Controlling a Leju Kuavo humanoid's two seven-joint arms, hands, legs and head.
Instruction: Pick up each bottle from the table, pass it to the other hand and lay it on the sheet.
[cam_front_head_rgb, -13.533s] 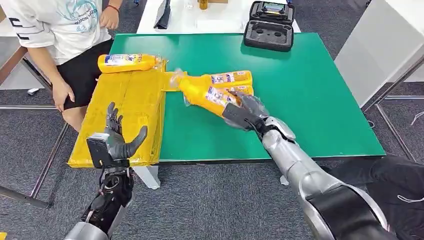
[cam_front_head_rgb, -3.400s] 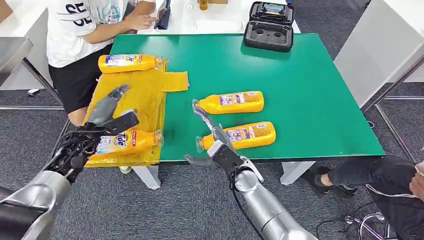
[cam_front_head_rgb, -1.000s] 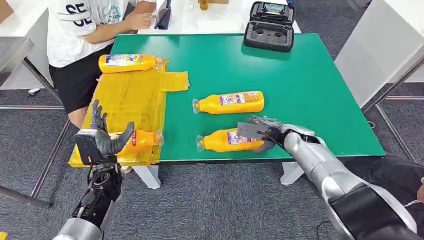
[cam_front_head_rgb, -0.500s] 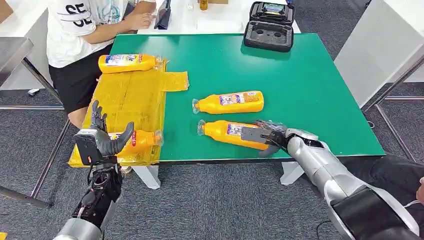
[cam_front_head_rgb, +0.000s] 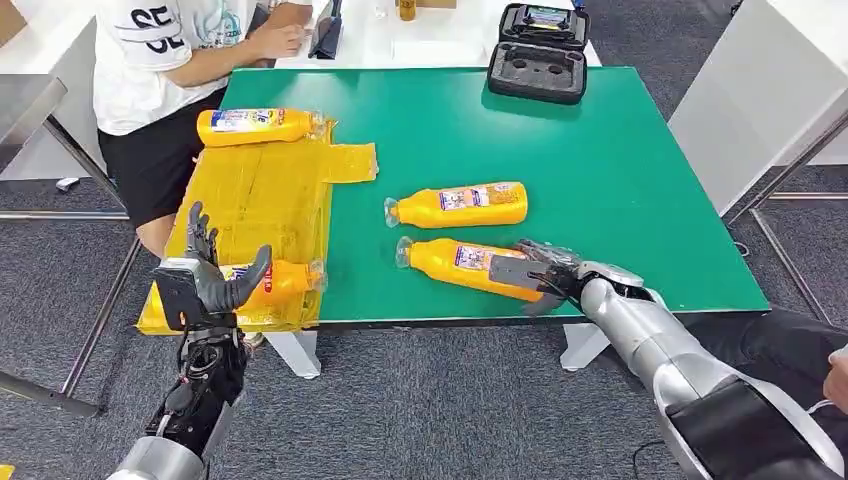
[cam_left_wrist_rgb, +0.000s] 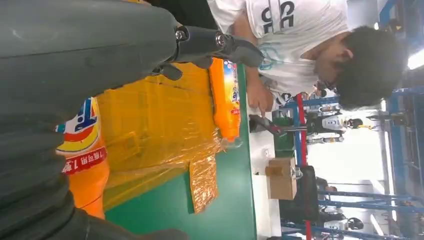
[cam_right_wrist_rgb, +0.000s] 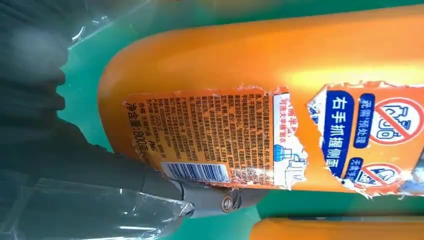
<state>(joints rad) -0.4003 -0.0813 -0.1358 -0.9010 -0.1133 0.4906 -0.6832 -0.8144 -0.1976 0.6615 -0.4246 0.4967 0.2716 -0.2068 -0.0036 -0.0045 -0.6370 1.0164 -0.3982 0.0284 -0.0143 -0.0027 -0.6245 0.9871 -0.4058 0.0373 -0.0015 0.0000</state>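
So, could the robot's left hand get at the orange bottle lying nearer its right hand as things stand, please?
Probably not directly: the left hand hovers open beyond the table's edge by the yellow sheet, while the right hand is already at that orange bottle.

The right hand (cam_front_head_rgb: 535, 272), lower right of centre, has its fingers open round something. The left hand (cam_front_head_rgb: 212, 281), lower left, stands upright, fingers spread.

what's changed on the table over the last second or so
The right hand moved against the near bottle and swung its cap end toward the far bottle. Unchanged: the left hand held open, both bottles on the yellow sheet.
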